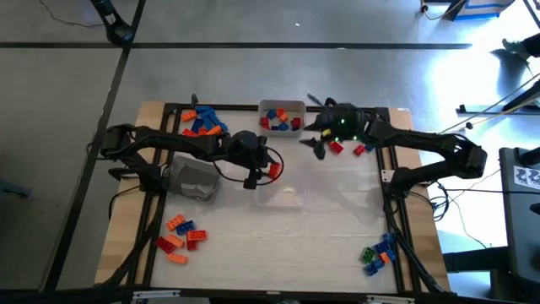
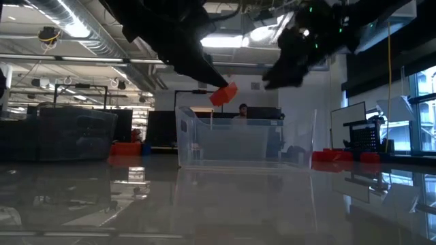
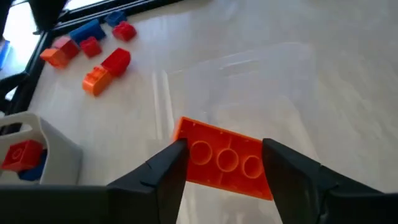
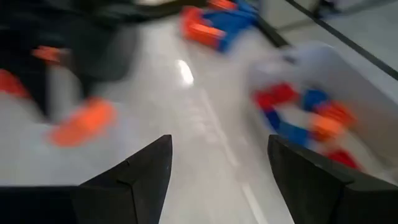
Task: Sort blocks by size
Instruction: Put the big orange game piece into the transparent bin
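One orange block (image 3: 225, 158) sits between the left gripper (image 3: 225, 165) fingers over the clear tray (image 2: 204, 139), grip uncertain, seemingly for dropping; right gripper (image 4: 219, 165), fingers spread and empty, hovers beside the white bin (image 1: 272, 107).

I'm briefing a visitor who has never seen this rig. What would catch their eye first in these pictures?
Probably the orange brick between the fingers of the left gripper, hanging over a clear tray mid-table. Next, the right gripper, open, beside a white bin of red and blue bricks at the far edge. Loose piles of bricks lie toward the table's corners.
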Motion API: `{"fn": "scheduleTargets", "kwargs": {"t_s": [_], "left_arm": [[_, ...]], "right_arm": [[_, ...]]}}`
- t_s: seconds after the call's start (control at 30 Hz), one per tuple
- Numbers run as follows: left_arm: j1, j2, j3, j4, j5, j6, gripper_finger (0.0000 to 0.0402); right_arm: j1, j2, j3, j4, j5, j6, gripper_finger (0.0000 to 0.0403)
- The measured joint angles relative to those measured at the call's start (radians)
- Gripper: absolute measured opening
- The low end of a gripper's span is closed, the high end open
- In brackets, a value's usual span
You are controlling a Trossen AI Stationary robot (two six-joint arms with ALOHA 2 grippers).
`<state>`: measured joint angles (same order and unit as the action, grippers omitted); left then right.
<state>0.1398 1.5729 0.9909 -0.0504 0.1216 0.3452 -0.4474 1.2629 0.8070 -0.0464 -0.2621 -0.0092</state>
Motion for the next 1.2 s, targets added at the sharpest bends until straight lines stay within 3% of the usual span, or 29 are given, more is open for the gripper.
{"fn": "scheduleTargets", "kwargs": {"t_s": [0.07,0.23,0.43,0.67,1.0,1.1,1.2], "left_arm": [[-0.001,0.011,-0.001,0.001,-0.004,-0.007,0.0184],[-0.029,0.015,-0.002,0.047,-0.003,-0.032,0.0184],[-0.062,0.015,-0.002,0.058,-0.002,-0.041,0.0184],[-0.07,0.015,-0.002,0.078,-0.002,-0.044,0.0183],[-0.082,-0.012,-0.002,0.059,-0.008,-0.05,0.0183],[-0.08,-0.07,-0.002,-0.021,-0.059,-0.053,0.0183],[-0.065,-0.161,-0.002,-0.139,-0.163,-0.071,0.0182]], "right_arm": [[0.077,0.003,0.0,0.031,0.021,0.004,0.0261],[0.257,0.053,0.0,0.119,0.19,0.003,0.0261],[0.367,0.126,0.0,0.256,0.242,0.005,0.0261],[0.411,0.21,0.0,0.334,0.304,0.005,0.0261],[0.409,0.217,-0.001,0.216,0.321,0.01,0.0261],[0.409,0.165,-0.001,0.17,0.324,0.013,0.0261],[0.409,0.078,-0.001,0.09,0.393,0.028,0.0261]]}}
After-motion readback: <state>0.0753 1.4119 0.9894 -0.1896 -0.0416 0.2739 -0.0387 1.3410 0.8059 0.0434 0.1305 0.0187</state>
